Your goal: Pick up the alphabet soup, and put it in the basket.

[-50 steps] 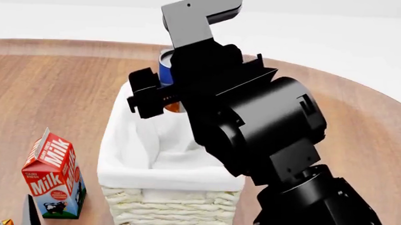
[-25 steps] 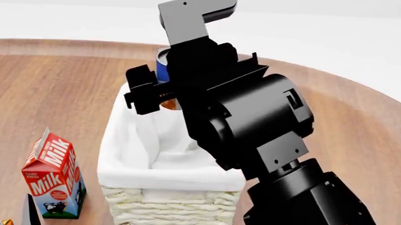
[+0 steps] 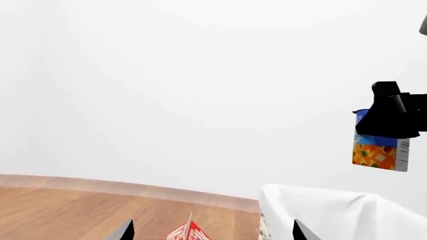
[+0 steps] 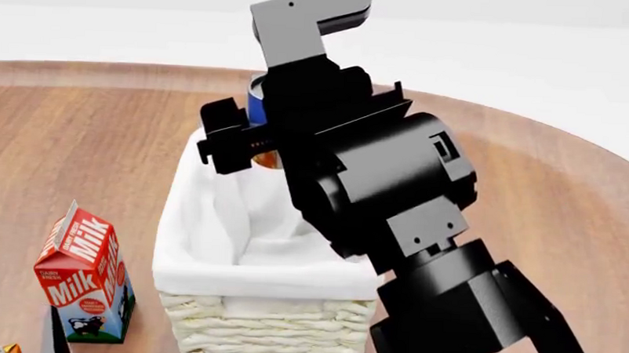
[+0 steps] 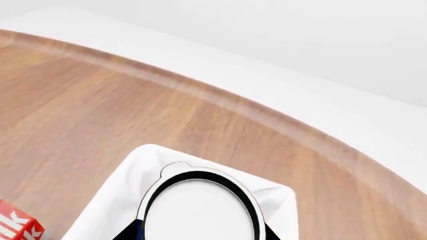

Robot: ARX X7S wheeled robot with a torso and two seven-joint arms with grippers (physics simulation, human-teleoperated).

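The alphabet soup (image 4: 256,105) is a blue can with an orange picture low on its label. My right gripper (image 4: 249,140) is shut on it and holds it upright above the far end of the basket (image 4: 193,227). The basket is cream wicker with a white cloth liner. In the right wrist view the can's white top (image 5: 200,210) sits between the dark fingers (image 5: 131,232), over the liner (image 5: 113,210). The left wrist view shows the held can (image 3: 379,154) well above the liner (image 3: 333,215). My left gripper (image 3: 213,235) is open and empty, low beside the basket.
A red and white milk carton (image 4: 81,278) stands left of the basket and shows between my left fingers (image 3: 189,233). A small orange item (image 4: 5,348) is at the bottom left corner. The round wooden table (image 4: 86,137) has its curved edge behind the basket.
My right arm's elbow has swung slightly left and up. The can has shifted slightly left and stays above the basket's far end. The milk carton and basket have not moved.
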